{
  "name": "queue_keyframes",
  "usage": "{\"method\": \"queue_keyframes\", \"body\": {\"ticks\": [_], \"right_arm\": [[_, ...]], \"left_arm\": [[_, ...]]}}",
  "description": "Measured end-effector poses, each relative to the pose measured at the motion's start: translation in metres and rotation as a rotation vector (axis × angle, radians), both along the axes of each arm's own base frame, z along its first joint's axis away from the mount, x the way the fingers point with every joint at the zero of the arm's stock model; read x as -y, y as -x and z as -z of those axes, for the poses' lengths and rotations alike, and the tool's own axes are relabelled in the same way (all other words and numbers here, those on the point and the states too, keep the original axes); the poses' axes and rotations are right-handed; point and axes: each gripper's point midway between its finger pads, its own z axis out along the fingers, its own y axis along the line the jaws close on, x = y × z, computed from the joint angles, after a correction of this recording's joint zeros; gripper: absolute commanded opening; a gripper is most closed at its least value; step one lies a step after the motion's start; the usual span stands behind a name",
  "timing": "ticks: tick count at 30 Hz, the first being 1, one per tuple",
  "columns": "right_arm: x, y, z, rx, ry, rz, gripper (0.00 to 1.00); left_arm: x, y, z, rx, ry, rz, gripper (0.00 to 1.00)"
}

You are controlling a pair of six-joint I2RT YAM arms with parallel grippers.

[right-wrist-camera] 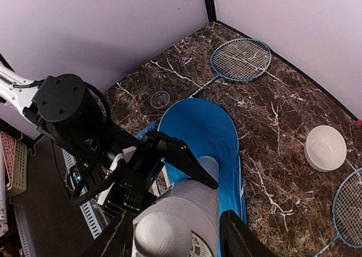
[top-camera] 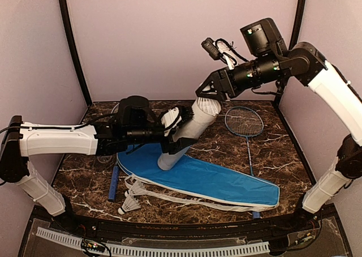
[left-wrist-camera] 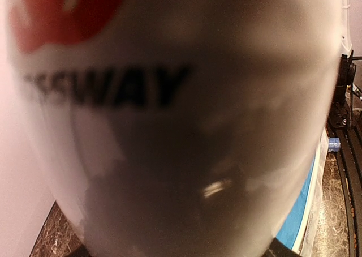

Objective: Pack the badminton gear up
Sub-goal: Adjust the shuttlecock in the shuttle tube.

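Top external, from the left: loose shuttlecocks [top-camera: 131, 205] lying beside the blue racket cover [top-camera: 226, 180]; left claw [top-camera: 171, 133] clamped on the long white tube [top-camera: 192, 127], propping it tilted, foot on that cover. At the tube's open mouth, right claw [top-camera: 210, 97], fingers [right-wrist-camera: 235, 237] either side of it; cannot tell whether pinching or free. Further right, a blue-framed racket [top-camera: 244, 121] flat on the table [top-camera: 283, 149]. Risks skewing the tube in the grip if pressed off-axis, or crushing feathers against the rim
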Motion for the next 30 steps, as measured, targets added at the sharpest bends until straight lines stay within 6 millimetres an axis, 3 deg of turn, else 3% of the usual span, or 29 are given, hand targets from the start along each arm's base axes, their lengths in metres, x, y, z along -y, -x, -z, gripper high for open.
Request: {"method": "queue_keyframes", "body": {"ticks": [10,21,30], "right_arm": [[0.000,0.001,-0.005,0.041,-0.019,-0.023,0.21],[0.007,0.002,-0.022,0.164,-0.153,0.000,0.13],[-0.001,-0.011,-0.017,0.198,-0.189,0.030,0.13]], "left_arm": [[0.000,0.000,0.000,-0.002,0.002,-0.003,0.68],[0.001,0.000,0.000,-0.024,0.015,-0.011,0.68],[0.000,-0.004,-0.002,-0.044,0.031,-0.031,0.68]]}}
